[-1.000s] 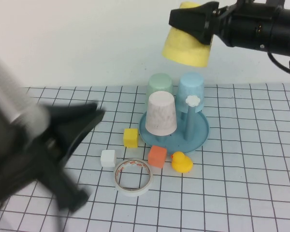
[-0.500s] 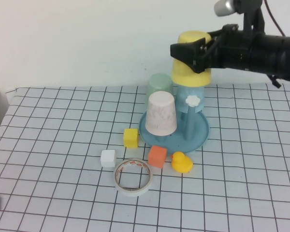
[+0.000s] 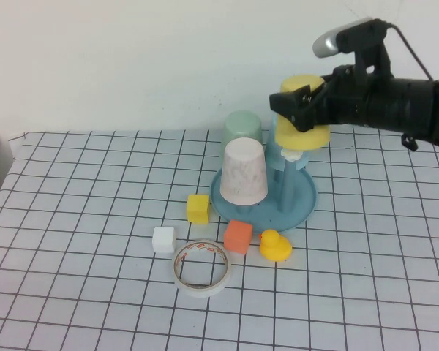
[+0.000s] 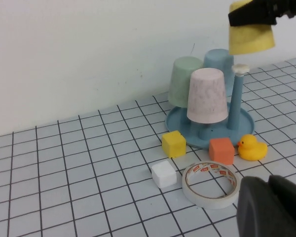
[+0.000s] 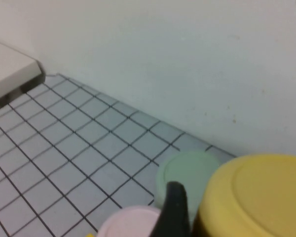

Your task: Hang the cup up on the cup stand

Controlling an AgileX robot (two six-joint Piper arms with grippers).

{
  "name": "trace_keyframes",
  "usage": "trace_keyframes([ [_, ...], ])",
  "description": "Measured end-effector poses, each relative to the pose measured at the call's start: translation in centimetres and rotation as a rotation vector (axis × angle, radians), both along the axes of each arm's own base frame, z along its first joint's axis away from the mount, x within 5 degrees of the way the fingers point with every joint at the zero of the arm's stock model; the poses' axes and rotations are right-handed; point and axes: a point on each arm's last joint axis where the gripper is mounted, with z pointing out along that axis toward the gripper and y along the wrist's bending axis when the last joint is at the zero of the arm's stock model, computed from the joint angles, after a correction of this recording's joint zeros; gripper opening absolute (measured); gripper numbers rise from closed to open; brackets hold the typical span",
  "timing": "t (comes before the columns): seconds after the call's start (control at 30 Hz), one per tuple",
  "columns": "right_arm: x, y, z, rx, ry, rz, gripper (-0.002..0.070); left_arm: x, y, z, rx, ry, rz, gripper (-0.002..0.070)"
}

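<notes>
The plain bright yellow tapered plastic cup [image 3: 302, 128], inverted in the right claw's [image 3: 301, 108] grasp, is hanging over the teal-blue plastic cup stand's [image 3: 264, 199] flower-knobbed peg [image 3: 291, 156]; releasing off-centre risks it toppling, while the left claw [image 4: 274, 207] is sitting clenched high over the desk.

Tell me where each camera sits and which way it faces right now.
High view: raised on the robot's side, angled down at the table; shows the right gripper holding the cup over the stand.
Left wrist view: high over the table, facing the stand; the shut left gripper shows at the edge.
Right wrist view: looks down over the cup; one finger shows.
All three share the cup.
</notes>
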Motion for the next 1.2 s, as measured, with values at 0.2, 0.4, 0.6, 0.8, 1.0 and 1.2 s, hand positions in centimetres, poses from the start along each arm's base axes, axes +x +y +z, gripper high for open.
trace_keyframes([
  [0.2, 0.5, 0.2, -2.0, -0.022, 0.035, 0.005, 0.0578, 0.0, 0.0, 0.0, -0.009, 0.005, 0.002, 0.0006],
  [0.4, 0.8, 0.4, -3.4, -0.064, 0.028, 0.042, 0.0578, 0.0, 0.0, 0.0, -0.013, 0.009, 0.003, 0.0006],
  [0.6, 0.9, 0.7, -4.8, -0.077, 0.04, 0.081, 0.0657, 0.0, 0.0, -0.1, -0.01, 0.012, 0.004, 0.0006],
  [0.8, 0.9, 0.7, -4.5, -0.048, 0.059, 0.063, 0.0687, 0.0, 0.1, -0.2, -0.002, 0.021, 0.007, 0.0006],
  [1.0, -0.4, 0.0, 0.6, 0.088, 0.086, -0.011, 0.0541, 0.0, 0.1, -0.3, 0.01, 0.03, 0.009, 0.0006],
  [1.2, -4.8, -1.7, 6.3, 0.093, 0.065, 0.046, 0.0073, 0.0, 0.1, -0.3, 0.012, 0.029, 0.009, 0.0006],
])
